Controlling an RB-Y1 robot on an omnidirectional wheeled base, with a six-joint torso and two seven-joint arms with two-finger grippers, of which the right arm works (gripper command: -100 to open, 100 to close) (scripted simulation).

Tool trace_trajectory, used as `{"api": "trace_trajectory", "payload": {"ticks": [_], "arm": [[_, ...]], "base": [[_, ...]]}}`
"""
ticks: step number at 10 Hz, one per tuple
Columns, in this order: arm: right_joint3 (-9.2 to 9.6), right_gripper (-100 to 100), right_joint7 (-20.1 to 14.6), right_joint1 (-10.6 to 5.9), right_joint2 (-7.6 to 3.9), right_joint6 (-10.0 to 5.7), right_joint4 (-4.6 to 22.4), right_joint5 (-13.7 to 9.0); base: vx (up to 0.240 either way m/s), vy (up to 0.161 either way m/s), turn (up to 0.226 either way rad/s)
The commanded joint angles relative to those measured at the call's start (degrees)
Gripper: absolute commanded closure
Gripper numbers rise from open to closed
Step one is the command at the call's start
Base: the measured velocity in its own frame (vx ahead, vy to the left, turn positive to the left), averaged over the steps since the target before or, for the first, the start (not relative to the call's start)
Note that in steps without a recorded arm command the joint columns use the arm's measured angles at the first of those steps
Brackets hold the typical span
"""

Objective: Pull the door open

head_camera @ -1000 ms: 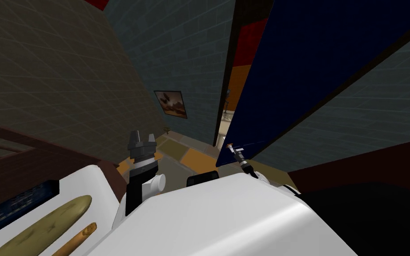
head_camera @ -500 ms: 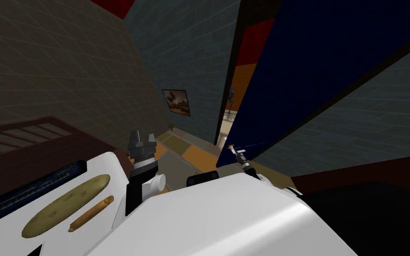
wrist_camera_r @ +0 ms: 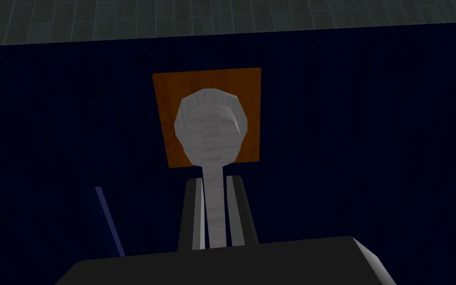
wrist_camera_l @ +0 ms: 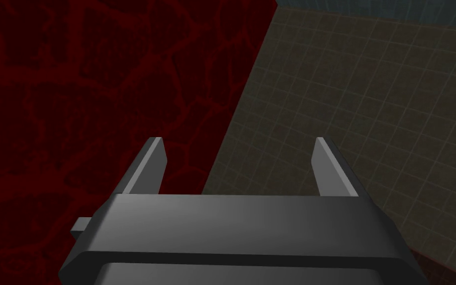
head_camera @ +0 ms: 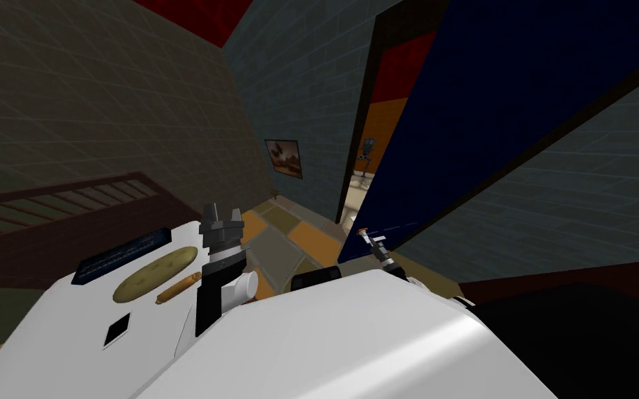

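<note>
**Navy door [head_camera: 505, 97] ajar — right tool [wrist_camera_r: 213, 183] clenched on the lever handle [wrist_camera_r: 211, 126]**

Dark blue and plain, the door stands partway open at about one o'clock, with a lit gap along its free edge near twelve. The right tool's fingers press the sides of the grey lever handle's stem, just below the orange backplate [wrist_camera_r: 170, 94]. At eleven o'clock the left tool [wrist_camera_l: 238, 143] is raised, well apart from the door — fingers spread, grasping nothing. A framed picture [head_camera: 285, 158] hangs on the tiled wall at twelve.
</note>
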Motion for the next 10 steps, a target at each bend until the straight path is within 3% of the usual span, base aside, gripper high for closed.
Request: {"api": "trace_trajectory", "payload": {"ticks": [1, 5, 9, 10], "arm": [[0.00, 100, 0.0, 0.00, 0.00, 0.00, 0.0, 0.0], [0.46, 100, 1.6, -1.68, 0.86, 2.52, -0.2, -1.6], [1.01, 100, 3.8, -4.37, 2.04, 5.90, -0.3, -3.8], [1.01, 100, 3.8, -4.37, 2.04, 5.90, -0.3, -3.8]], "base": [[-0.079, -0.003, 0.018], [-0.172, -0.051, 0.128], [-0.195, -0.085, 0.183], [-0.136, -0.037, 0.080]]}}
